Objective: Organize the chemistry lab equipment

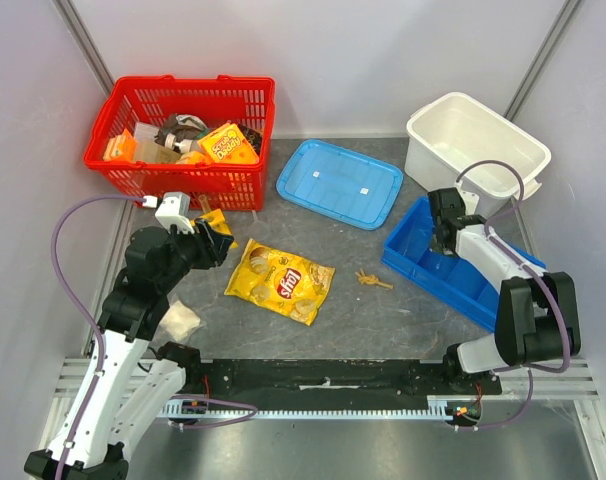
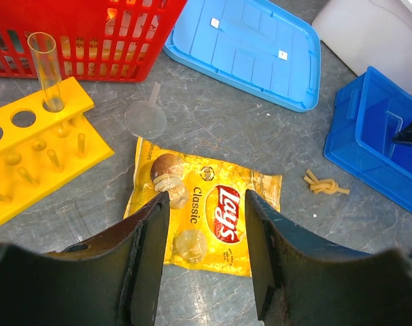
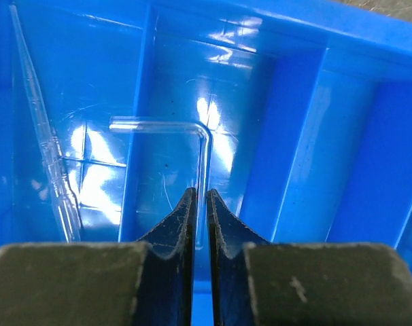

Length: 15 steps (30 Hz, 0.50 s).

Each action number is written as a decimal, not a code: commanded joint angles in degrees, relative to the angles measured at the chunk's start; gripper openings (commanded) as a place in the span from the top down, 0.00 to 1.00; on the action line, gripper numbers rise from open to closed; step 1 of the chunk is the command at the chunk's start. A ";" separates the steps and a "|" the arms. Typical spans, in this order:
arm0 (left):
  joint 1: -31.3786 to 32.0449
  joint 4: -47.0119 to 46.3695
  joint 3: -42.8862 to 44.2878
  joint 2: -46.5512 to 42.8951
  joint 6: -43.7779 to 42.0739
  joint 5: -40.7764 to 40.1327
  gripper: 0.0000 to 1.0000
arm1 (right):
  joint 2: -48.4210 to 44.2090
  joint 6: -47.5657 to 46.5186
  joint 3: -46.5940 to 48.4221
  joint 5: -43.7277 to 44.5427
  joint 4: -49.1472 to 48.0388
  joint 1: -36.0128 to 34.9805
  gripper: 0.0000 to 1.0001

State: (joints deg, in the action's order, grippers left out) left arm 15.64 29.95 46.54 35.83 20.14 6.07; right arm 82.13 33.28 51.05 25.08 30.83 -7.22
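- Bent tube (image 3: 158,123) — lies in one compartment of the blue bin (image 3: 294,136), with a pipette (image 3: 46,142) in the compartment beside it.
- Right hand (image 3: 200,197): jaws pinched on the tube's leg, low inside the bin.
- Step, by my judgement: setting the tube down. The next move calls for letting go, then lifting straight out.
- Left hand (image 2: 202,204): jaws apart, empty, above the chips (image 2: 213,217).

A grey, marbled table (image 1: 383,310) forms the floor of a booth. Plain pale walls (image 1: 333,60) rise from its far edge and both sides, with metal posts (image 1: 86,45) at its far corners. Metal rails (image 1: 71,376) run along its near edge. The light is soft and even.
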 commanded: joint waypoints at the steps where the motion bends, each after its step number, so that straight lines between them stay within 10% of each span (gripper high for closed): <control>1: 0.27 -1.39 0.21 -0.15 1.13 -0.70 0.46 | 1.72 1.96 -1.65 0.06 -4.90 0.63 0.84; 15: 0.27 -1.13 0.39 0.20 0.95 -1.23 0.46 | 3.83 1.88 -1.48 1.11 -5.52 1.51 0.74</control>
State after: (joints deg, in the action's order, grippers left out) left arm 15.64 29.98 46.54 36.01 20.12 5.96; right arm 87.00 34.92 48.21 24.91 25.80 -6.00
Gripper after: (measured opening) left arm 0.545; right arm 0.253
